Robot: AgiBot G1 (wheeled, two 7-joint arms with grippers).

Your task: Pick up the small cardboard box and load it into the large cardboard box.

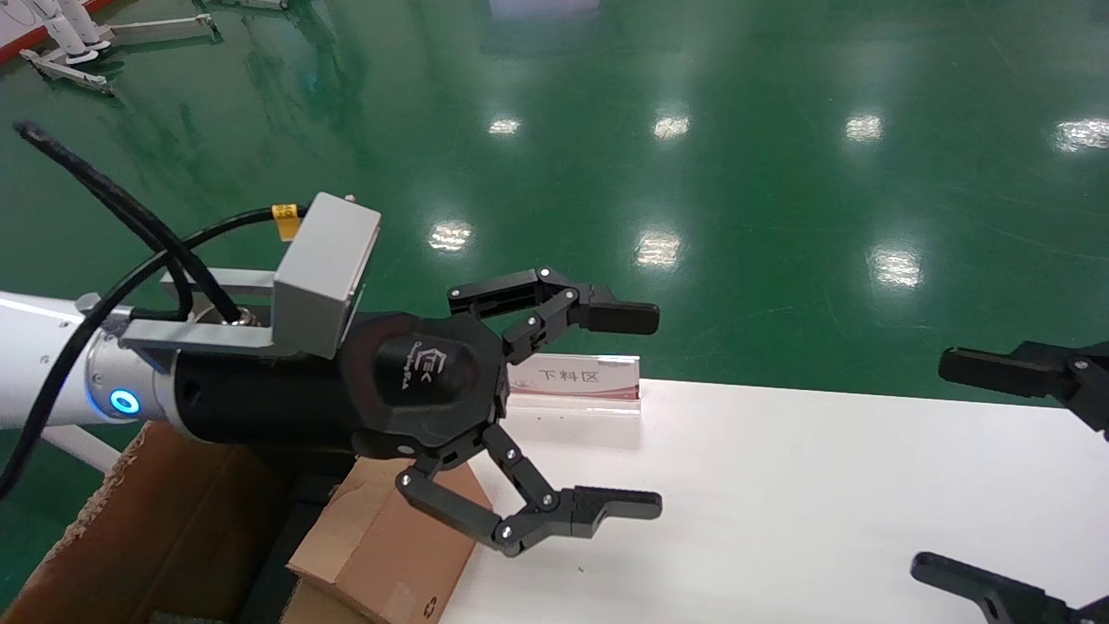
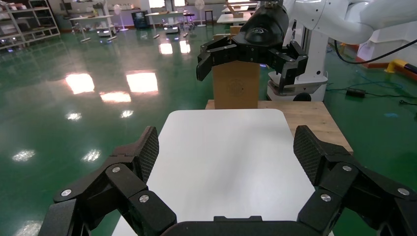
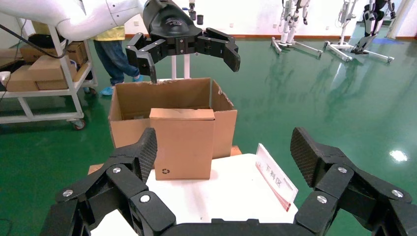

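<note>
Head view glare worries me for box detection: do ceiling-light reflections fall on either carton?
Head view: bright glare patches sit on the green floor, none on the small cardboard box. Right wrist view: small box and large cardboard box evenly lit, glare only on floor.

Head camera: high, angled forward and down, close over the left pincer [image 1: 628, 407] and white desk [image 1: 780, 503]; wrist cameras: each behind its own pincer, facing one another across that shared desk, each catching the opposite arm farther off.
</note>
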